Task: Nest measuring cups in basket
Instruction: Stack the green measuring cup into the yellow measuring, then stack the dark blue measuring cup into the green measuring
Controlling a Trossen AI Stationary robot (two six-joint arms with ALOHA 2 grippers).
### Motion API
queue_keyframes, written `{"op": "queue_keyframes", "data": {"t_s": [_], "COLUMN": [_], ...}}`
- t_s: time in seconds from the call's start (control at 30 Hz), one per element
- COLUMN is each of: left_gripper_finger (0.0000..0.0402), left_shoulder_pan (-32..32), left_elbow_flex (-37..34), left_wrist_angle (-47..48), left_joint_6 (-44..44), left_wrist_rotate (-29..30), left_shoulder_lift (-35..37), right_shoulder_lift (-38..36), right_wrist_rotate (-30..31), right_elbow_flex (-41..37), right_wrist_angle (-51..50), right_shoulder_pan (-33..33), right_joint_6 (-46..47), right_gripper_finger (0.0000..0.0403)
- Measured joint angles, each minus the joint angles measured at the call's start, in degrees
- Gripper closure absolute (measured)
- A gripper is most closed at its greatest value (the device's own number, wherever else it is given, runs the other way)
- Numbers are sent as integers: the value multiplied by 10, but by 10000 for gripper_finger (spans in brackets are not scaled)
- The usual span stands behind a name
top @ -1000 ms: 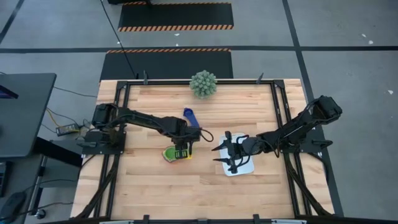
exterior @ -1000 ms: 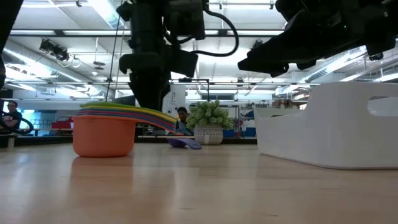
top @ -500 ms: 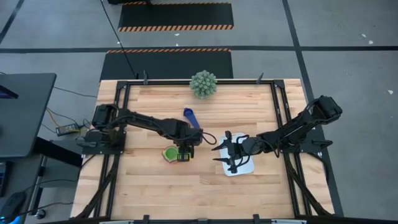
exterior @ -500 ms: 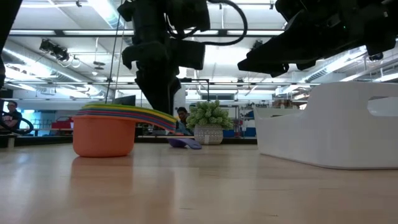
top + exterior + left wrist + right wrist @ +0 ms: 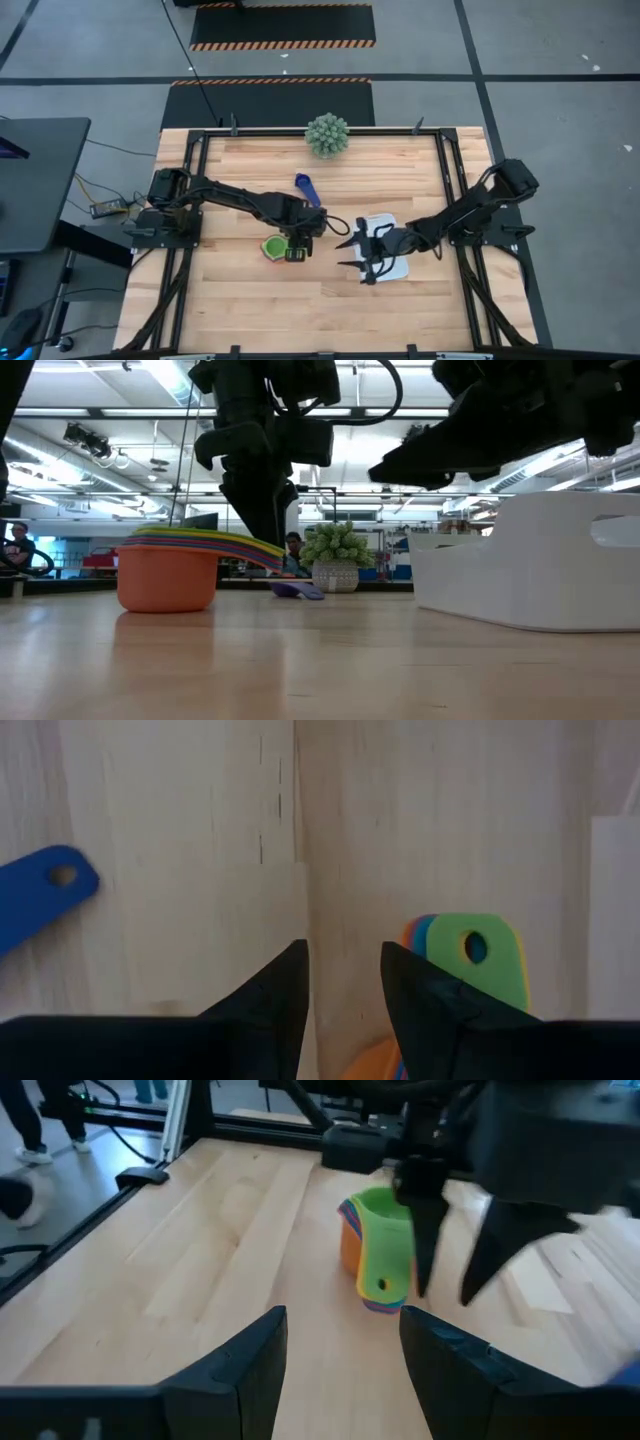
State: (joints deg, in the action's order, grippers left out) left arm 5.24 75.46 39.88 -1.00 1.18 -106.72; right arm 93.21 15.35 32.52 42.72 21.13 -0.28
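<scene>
Measuring cups in coloured plastic stand nested in one stack [image 5: 273,246] on the bare wooden tabletop [image 5: 240,300], left of the table's middle: an orange cup at the bottom, with yellow, blue and purple layers above it and a green cup uppermost. In the low view the stack [image 5: 170,568] rests directly on the wood, its flat handles fanning out to one side. The left gripper [image 5: 295,250] hangs just beside the stack, over those handles; in its wrist view the two dark fingers are slightly parted with nothing between them, and the green handle [image 5: 470,950] with its hanging hole lies just outside one finger. A single dark blue measuring cup [image 5: 306,188] lies apart from the stack, farther back on the table, between the left arm and a spiky green ball-shaped plant [image 5: 327,135] at the rear edge. The white shallow rectangular plastic basket [image 5: 384,222] sits right of centre, well apart from the stack; none of the cups in view is in it. The right gripper [image 5: 362,258] hovers over the basket's near-left corner, its fingers about half open and holding nothing. In the right wrist view the nested stack [image 5: 378,1252] stands beyond those fingers, with the left arm's gripper [image 5: 455,1270] poised close beside it.
</scene>
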Motion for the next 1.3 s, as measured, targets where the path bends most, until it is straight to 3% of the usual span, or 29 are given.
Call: {"op": "queue_keyframes", "data": {"t_s": [0.4,0.57,0.77,0.97,1.07,1.3], "left_gripper_finger": [269,269,269,269,269,269], "left_shoulder_pan": [0,-2,-20,-44,-60,-105], "left_elbow_flex": [0,0,0,0,0,0], "left_wrist_angle": [48,48,49,50,50,49], "left_joint_6": [10,28,55,108,139,157], "left_wrist_rotate": [25,46,51,121,126,128], "left_shoulder_lift": [14,14,14,14,14,13], "right_shoulder_lift": [95,118,81,35,23,-11], "right_wrist_rotate": [0,11,74,100,108,125], "right_elbow_flex": [99,129,130,130,129,81], "right_wrist_angle": [-10,-58,-127,-210,-241,-241], "right_shoulder_pan": [2,3,3,2,1,-16], "right_joint_6": [-32,-42,-43,-44,-44,-38], "right_gripper_finger": [201,201,201,201,201,201]}}
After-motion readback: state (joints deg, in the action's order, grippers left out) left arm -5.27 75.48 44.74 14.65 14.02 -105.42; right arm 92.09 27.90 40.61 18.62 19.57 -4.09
